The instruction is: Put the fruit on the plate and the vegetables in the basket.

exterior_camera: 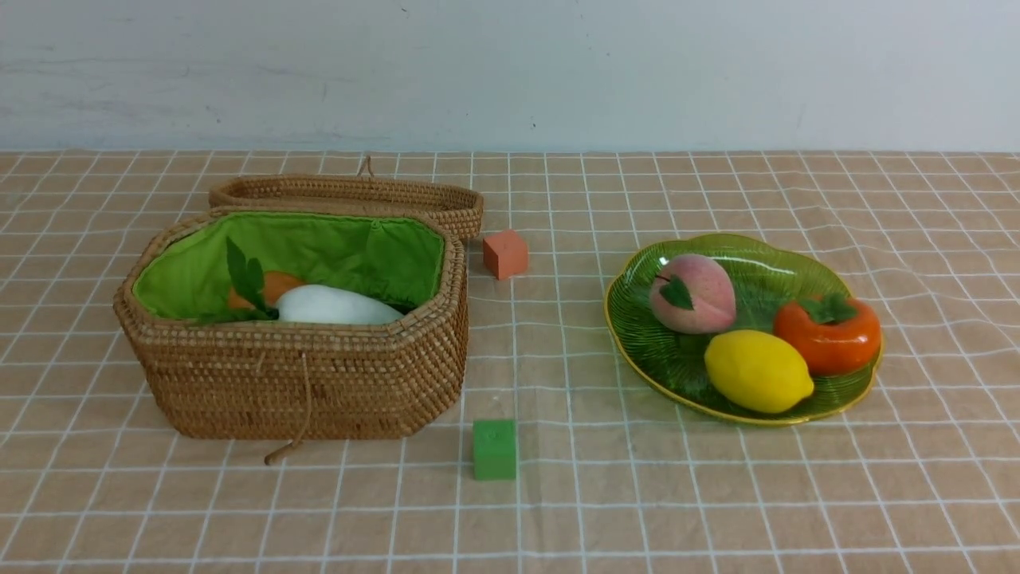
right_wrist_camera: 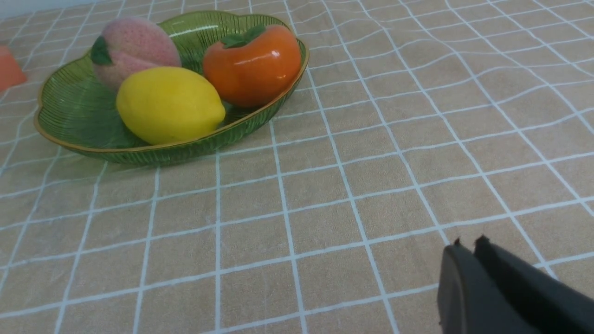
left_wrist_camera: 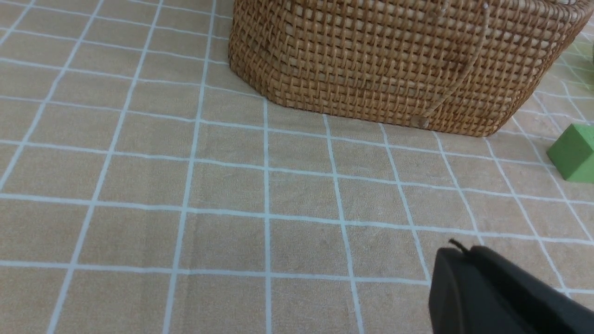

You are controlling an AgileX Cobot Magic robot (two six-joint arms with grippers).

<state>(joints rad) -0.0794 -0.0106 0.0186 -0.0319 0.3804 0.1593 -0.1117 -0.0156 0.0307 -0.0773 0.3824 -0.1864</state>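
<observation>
Now lemon point(exterior_camera: 758, 371), peach point(exterior_camera: 692, 293), persimmon point(exterior_camera: 828, 333) on plate point(exterior_camera: 637, 335); radish point(exterior_camera: 337, 306) (probably carrot behind) in basket point(exterior_camera: 295, 375); left gripper point(left_wrist_camera: 457, 250) and right gripper point(right_wrist_camera: 468, 246) pressed together, empty.

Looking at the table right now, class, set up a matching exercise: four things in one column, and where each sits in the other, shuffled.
Things:
1. lemon
2. white radish
3. orange cube
4. green cube

Places:
A. on the cloth beside the basket lid
B. on the green plate
C. on the cloth nearer the camera than the basket
D. inside the basket

Pairs: 1-B, 2-D, 3-A, 4-C
</observation>
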